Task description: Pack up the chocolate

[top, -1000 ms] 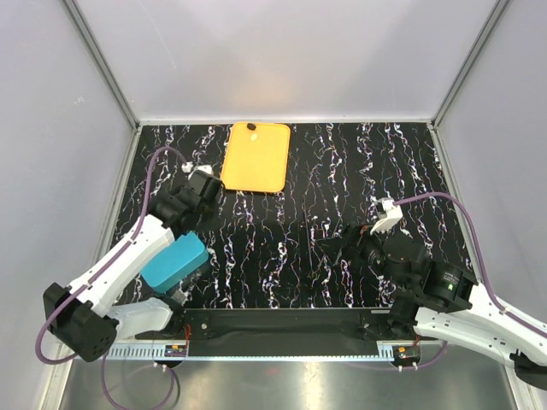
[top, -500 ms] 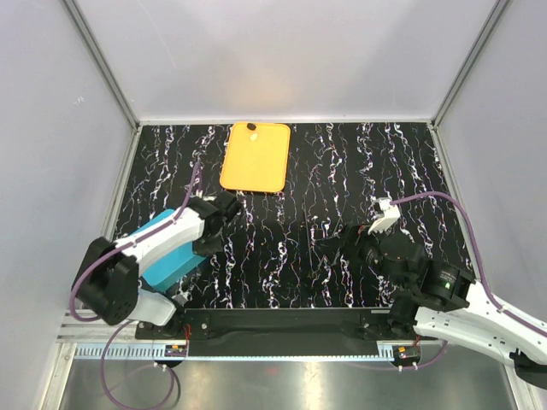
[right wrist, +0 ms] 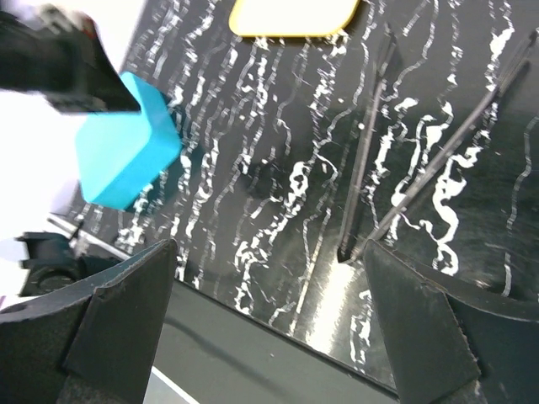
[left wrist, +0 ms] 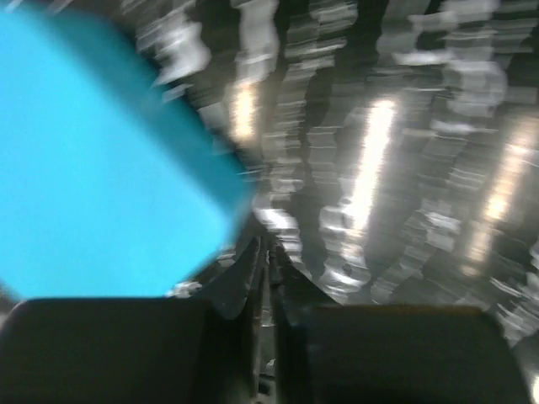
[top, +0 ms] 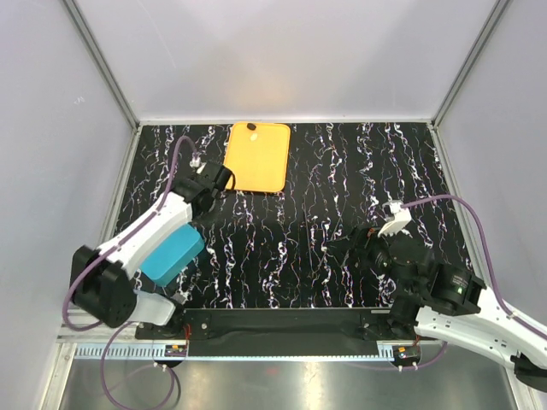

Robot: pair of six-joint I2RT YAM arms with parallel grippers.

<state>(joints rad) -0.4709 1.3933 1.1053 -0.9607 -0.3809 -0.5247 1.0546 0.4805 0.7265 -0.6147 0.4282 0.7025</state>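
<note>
Top external view: one dark chocolate piece (top: 252, 127) sits on the orange tray (top: 256, 162), close to its far edge. The tray lies at the far side of the black, white-veined table (top: 342, 171). The left gripper (top: 224, 181) hangs just beside the tray's near left corner. The teal box (top: 173, 258) lies near the left front of the table, partly under the left arm, showing a plain teal top. The right gripper (top: 340, 243) points left over the right half of the table, well apart from tray and box.

Left wrist view: the picture is badly blurred. The left gripper (left wrist: 263, 252) has its jaws drawn together, with only a thin seam between them. The teal box (left wrist: 101, 168) fills the left side.

Right wrist view: the right gripper (right wrist: 269, 248) is spread wide, with nothing between its jaws. Beyond it lie the teal box (right wrist: 126, 151) and the near edge of the orange tray (right wrist: 295, 17). No chocolate can be made out from here.
</note>
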